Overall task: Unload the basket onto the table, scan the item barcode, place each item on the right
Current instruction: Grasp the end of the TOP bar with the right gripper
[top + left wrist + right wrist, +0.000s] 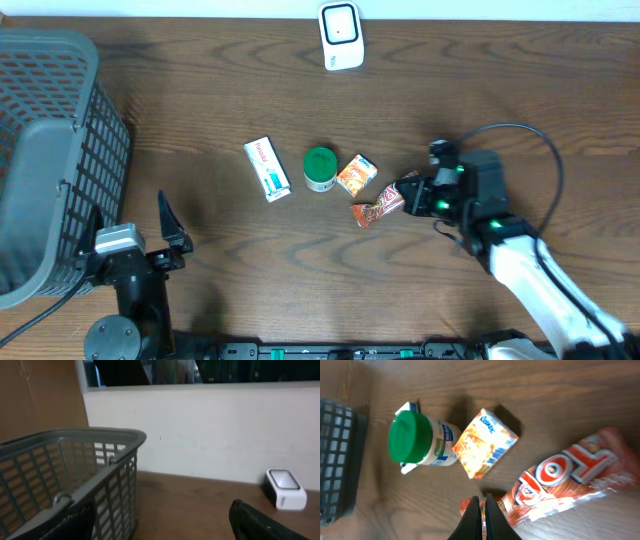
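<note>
Your right gripper (481, 510) sits pressed together above the red snack bar's (570, 475) end, beside the orange carton (485, 442). You cannot tell if it caught film. A thin pinch could slip before reaching the scanner (341, 37). Left gripper (132, 222) hangs spread.

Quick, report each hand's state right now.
Left hand: open, holding nothing.
Right hand: closed, empty, above the end of the red snack wrapper.

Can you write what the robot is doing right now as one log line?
right gripper: shut, empty, above red snack bar | left gripper: open, empty, beside basket | scanner: far edge, no item near
</note>
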